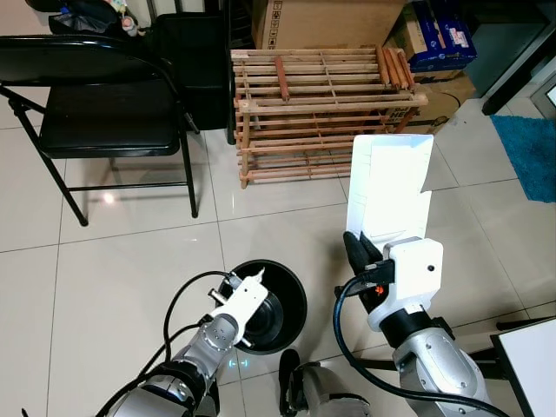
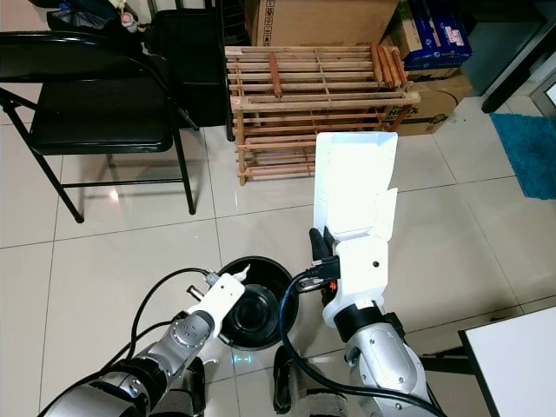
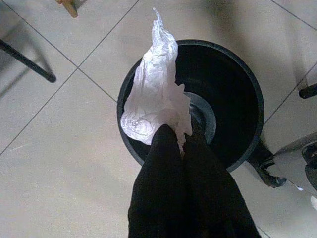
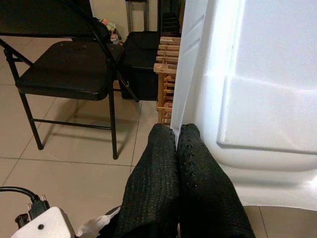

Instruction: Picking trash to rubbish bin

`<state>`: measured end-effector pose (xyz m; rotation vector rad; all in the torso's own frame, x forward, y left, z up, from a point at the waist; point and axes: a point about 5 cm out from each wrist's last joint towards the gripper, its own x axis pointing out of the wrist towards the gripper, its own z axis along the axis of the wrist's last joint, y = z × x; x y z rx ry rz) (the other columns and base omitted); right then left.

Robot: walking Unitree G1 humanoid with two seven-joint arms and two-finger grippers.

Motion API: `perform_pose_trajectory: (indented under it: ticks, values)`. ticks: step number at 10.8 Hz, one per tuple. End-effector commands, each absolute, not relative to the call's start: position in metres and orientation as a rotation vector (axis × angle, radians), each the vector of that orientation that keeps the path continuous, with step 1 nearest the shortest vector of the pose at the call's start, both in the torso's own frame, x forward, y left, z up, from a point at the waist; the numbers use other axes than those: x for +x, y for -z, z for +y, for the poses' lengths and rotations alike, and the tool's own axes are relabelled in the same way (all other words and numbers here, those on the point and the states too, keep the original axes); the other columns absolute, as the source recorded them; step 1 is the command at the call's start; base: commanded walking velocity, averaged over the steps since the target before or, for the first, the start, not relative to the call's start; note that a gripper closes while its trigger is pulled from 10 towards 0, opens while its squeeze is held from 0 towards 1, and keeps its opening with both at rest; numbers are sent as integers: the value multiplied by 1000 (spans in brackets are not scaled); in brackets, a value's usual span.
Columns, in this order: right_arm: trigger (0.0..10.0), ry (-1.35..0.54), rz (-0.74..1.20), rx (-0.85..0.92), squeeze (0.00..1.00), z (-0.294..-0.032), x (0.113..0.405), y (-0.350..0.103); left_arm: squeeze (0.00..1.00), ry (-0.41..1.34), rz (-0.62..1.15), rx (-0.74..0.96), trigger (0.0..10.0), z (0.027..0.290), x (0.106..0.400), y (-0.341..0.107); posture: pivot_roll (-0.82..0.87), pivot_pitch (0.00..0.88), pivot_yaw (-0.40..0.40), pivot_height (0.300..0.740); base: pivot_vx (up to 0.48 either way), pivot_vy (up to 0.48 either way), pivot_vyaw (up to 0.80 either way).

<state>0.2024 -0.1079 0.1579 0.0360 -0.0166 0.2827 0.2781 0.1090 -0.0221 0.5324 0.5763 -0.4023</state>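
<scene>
Cream tiles [image 1: 113, 278] run under us, and on them stand a black folding chair [image 1: 100, 104] at our left and a slatted wooden rack [image 1: 321, 109] straight ahead, with cardboard boxes [image 1: 326, 22] behind the rack and a blue rug [image 1: 530, 152] at the far right.

At our feet sits the black round bin [image 1: 282, 304], open at the top. From the left wrist view we can see its dark inside and a grey disc [image 3: 205, 116] at the bottom; nothing else lies in there that we can make out.

Our right gripper [image 2: 320, 248] is raised in front of us, its fingers [image 4: 193, 163] pressed together on the lower edge of a white foam tray [image 2: 354, 182], which stands upright above the hand. In the head views the tray appears above and to the right of the bin, well clear of its rim, overlapping the front of the rack.

Our left gripper [image 1: 252, 282] is held low over the bin's near left rim. Its fingers [image 3: 166, 158] are clenched on a crumpled white tissue [image 3: 156, 89], which sticks out past the fingertips and hangs over the bin's mouth. A black cable [image 1: 178, 300] loops from the left wrist back toward our body.
</scene>
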Motion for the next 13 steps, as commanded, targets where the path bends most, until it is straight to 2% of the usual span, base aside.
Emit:
perform_pose_trajectory:
  ticks: [1,2,13]
  values:
    - [10000,-258,-7,24,0,-113,201,-156,212,429,611,534,10000,104,271,28,-18,296,-111,740,0,0,0]
    - [10000,-256,-10,23,0,-113,201,-156,1000,430,607,520,10000,103,273,27,-21,296,-108,740,0,0,0]
    - [10000,-256,-28,10,0,-112,206,-158,1000,415,603,518,10000,105,274,26,-15,282,-99,740,0,0,0]
